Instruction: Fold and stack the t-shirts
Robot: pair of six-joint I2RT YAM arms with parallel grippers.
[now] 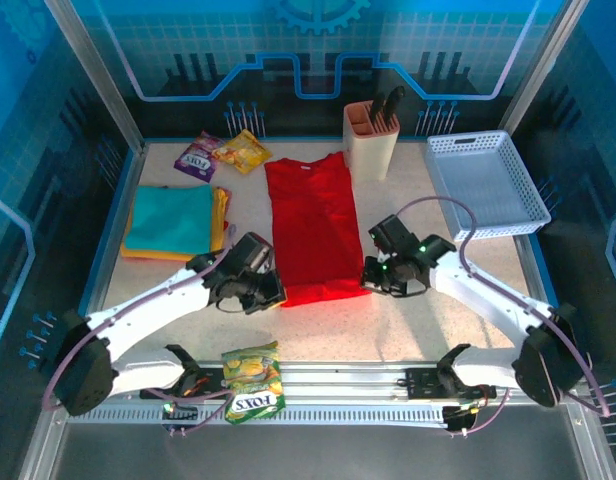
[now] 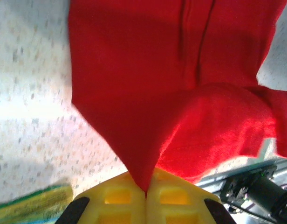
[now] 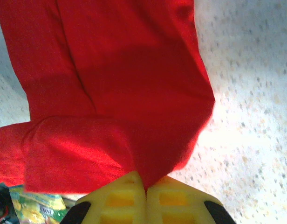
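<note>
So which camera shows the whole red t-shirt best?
The top external view: the red t-shirt is seen whole there. The wrist views give close-ups of a corner pinched in the left tool and the right tool.

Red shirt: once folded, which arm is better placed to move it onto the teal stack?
Left, probably: the left gripper holds the red shirt on the side nearest the teal shirt; the right gripper holds the opposite corner.

Between the left fingers (image 2: 115,200), smooth yellow plastic with a slight sheen, the red t-shirt (image 2: 181,79) is soft matt cloth, faintly fuzzy along its fold. Past the right fingers (image 3: 181,203), the same plastic, the table (image 3: 255,93) is speckled and matt, perhaps laminate. The snack packet (image 3: 34,205) beside them is glossy
</note>
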